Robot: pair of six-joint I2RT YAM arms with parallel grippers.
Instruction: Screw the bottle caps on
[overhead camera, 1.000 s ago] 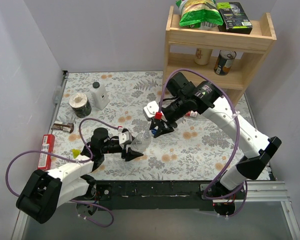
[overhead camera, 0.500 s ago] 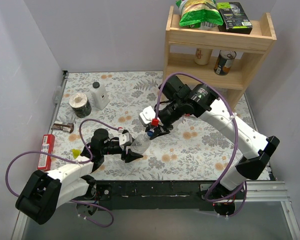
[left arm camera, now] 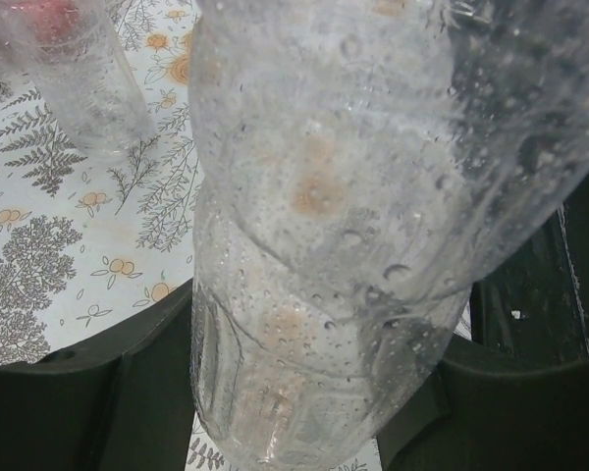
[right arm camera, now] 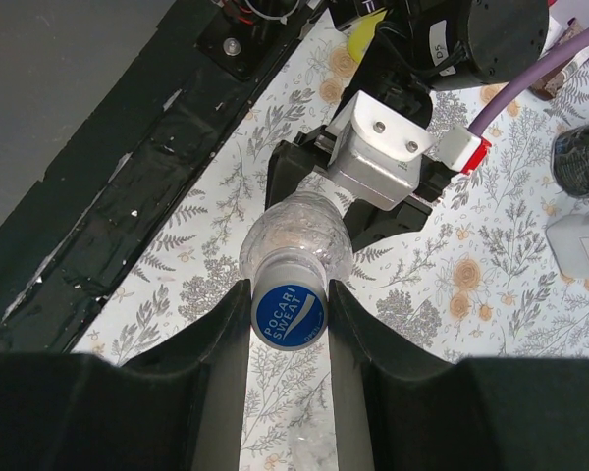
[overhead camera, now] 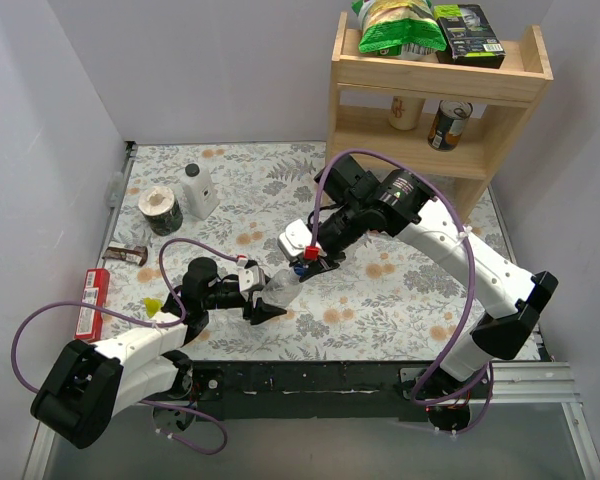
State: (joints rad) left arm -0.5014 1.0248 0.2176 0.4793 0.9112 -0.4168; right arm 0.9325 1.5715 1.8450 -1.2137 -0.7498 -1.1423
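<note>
While the blue cap (right arm camera: 289,316) sits on the mouth of the clear bottle (right arm camera: 296,231), the right tool (overhead camera: 308,264) pinches that cap and the left tool (overhead camera: 265,297) grips the tilted bottle's body over the table (overhead camera: 400,290), near-left of the wooden shelf (overhead camera: 435,80).

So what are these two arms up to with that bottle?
They are putting a cap on a bottle. The left tool is clamped on a clear bottle, held on a slant over the flowered table with its mouth toward the other arm. The right tool pinches a blue cap that sits on the bottle's mouth. Whether the cap is screwed tight cannot be told.
</note>
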